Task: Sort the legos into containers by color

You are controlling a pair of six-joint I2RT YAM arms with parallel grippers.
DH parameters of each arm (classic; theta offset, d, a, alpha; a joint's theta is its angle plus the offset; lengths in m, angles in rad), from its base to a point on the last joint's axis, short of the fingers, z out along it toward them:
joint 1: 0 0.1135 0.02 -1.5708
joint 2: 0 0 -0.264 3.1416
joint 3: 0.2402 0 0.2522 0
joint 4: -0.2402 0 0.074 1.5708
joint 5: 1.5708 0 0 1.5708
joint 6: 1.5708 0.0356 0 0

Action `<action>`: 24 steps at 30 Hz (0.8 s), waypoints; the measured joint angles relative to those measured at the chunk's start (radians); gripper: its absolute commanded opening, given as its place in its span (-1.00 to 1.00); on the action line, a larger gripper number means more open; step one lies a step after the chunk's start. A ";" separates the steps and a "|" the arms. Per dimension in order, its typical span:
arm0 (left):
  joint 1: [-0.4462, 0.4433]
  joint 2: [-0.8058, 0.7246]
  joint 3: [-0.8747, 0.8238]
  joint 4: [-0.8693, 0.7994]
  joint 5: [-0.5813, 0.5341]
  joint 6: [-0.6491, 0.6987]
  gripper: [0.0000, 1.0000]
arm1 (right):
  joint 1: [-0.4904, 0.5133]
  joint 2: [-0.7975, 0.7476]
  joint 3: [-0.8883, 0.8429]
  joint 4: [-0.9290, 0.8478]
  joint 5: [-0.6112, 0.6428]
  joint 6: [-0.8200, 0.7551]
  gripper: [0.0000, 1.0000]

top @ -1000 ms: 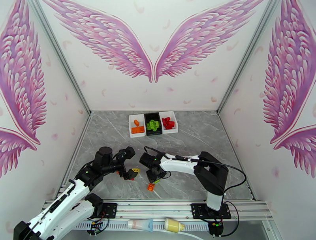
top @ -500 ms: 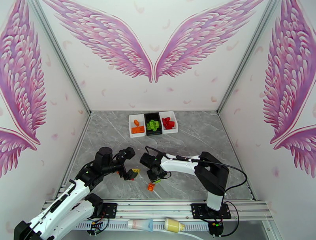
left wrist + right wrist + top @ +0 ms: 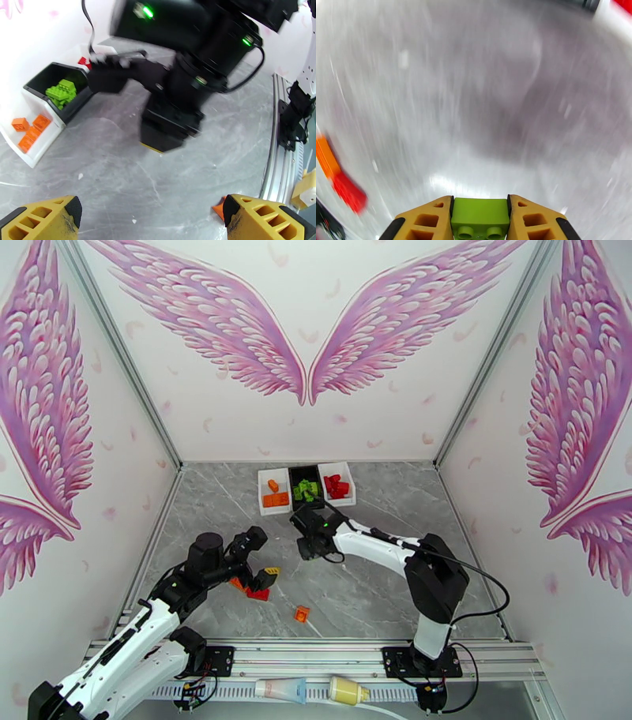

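a: green lego brick [image 3: 480,216]: pinched by its smooth sides in the right gripper [image 3: 480,208], above the table [image 3: 379,591], near the black container [image 3: 306,508].
b: probably light, rigid, slick; grip opposite flat walls. left gripper [image 3: 152,215] spread wide, empty.

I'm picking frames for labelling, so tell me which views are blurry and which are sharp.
Right wrist: table smeared by motion, though the green lego between the fingers is sharp. Left wrist: the right arm is soft, the containers clear. Top external: sharp throughout.
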 measured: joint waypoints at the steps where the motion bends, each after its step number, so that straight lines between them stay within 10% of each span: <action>1: 0.000 0.002 0.000 0.016 -0.011 -0.009 0.98 | -0.021 0.025 0.044 0.022 0.009 -0.018 -0.40; 24: -0.021 0.109 0.014 0.157 -0.204 -0.145 0.98 | -0.253 0.589 0.777 0.201 -0.014 -0.241 -0.23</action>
